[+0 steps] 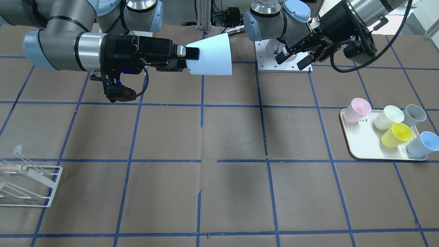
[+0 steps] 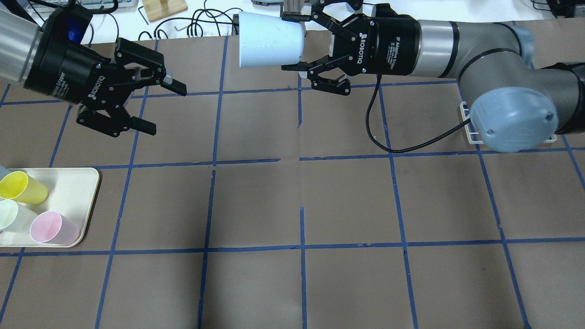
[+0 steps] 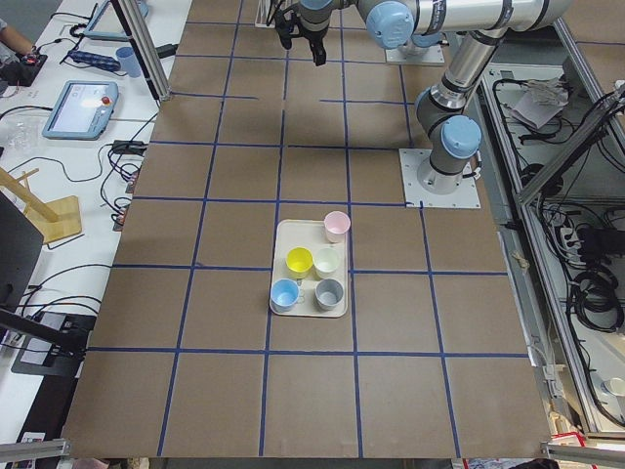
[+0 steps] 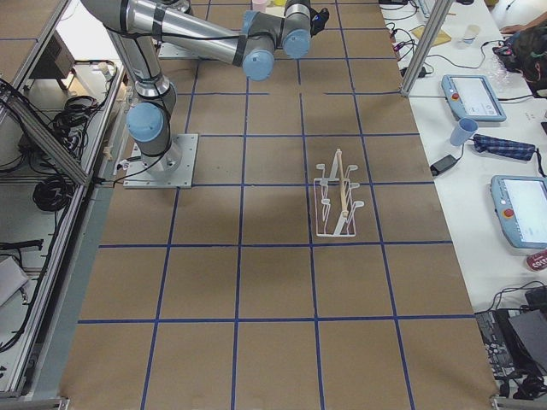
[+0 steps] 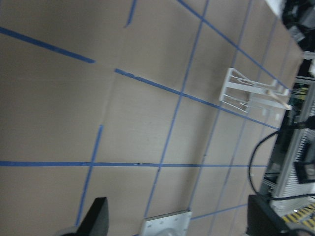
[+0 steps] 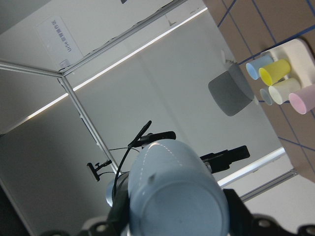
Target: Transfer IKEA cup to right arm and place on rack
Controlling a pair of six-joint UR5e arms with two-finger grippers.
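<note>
A brown surface [image 3: 234, 322] gridded with blue tape [image 1: 103, 160] fills the middle of the room. Alongside it runs a white bench [image 4: 470, 248] carrying tablets [image 4: 473, 96], loose cables and a wooden stand [image 3: 44, 210].

left pincer [image 2: 162, 109] spread, raised | right pincer [image 2: 289, 43] clamped on IKEA cup [image 2: 267, 41]

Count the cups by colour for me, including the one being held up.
Blue: 2, the held IKEA cup and the blue cup on the tray
Pink cup: 1
Yellow cup: 1
Pale green cup: 1
Grey cup: 1
Total: 6
</note>
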